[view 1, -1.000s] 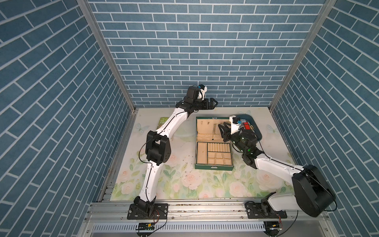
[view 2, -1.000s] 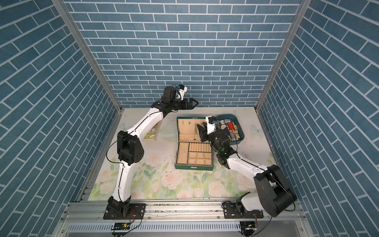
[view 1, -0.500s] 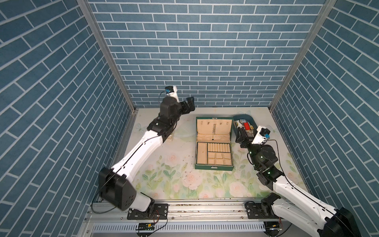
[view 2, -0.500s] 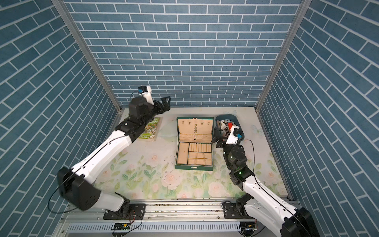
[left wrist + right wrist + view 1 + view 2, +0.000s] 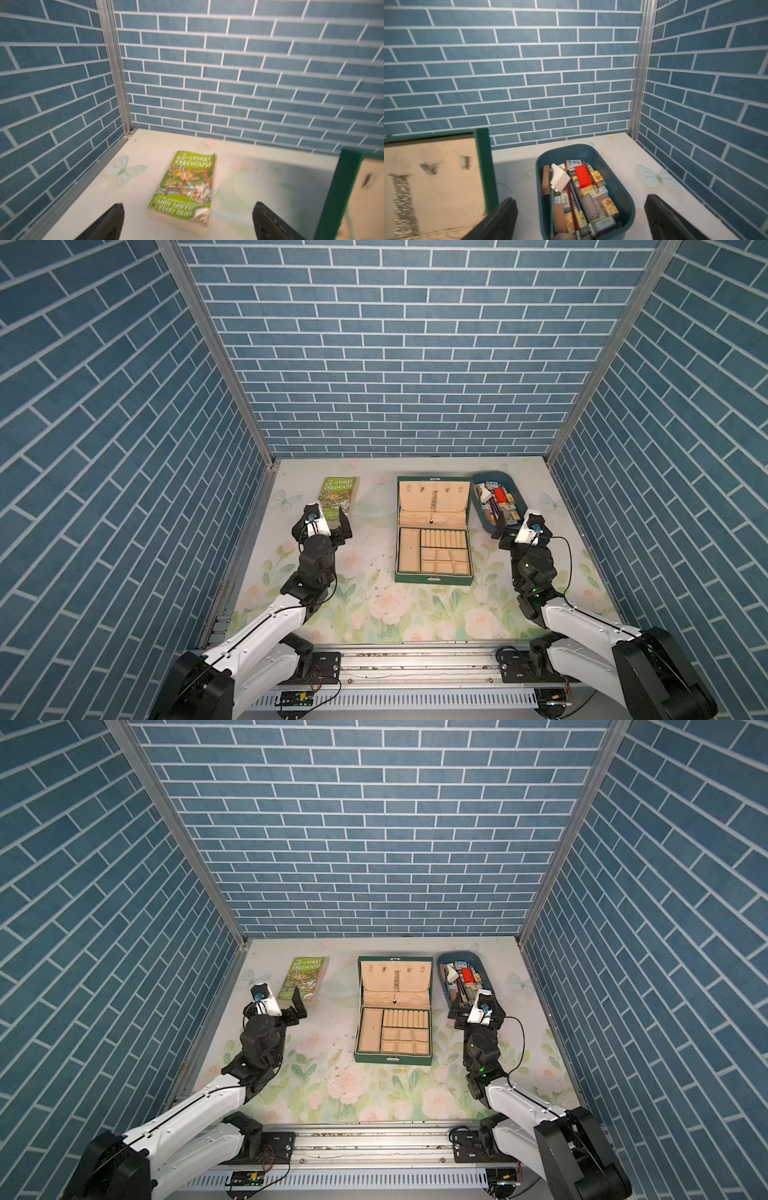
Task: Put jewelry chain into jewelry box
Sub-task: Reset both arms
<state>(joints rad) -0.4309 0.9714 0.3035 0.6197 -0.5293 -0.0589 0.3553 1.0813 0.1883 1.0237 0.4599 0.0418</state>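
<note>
The jewelry chain (image 5: 434, 506) runs down the open lid's beige lining in the jewelry box (image 5: 432, 578) at centre frame in both top views, while the left gripper (image 5: 188, 205), left of it by the book (image 5: 338, 493), and the right gripper (image 5: 581, 199), right of it by the blue tray (image 5: 496, 477), both gape wide and empty

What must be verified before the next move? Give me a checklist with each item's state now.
1. jewelry chain inside jewelry box: ok, it hangs down the lid lining.
2. Chain's top end caught on a lid hook: cannot tell.
3. left gripper open and empty: ok.
4. right gripper open and empty: ok.
5. Both grippers apart from the box: ok.
6. Lid shut: not ok, it stands open.
</note>
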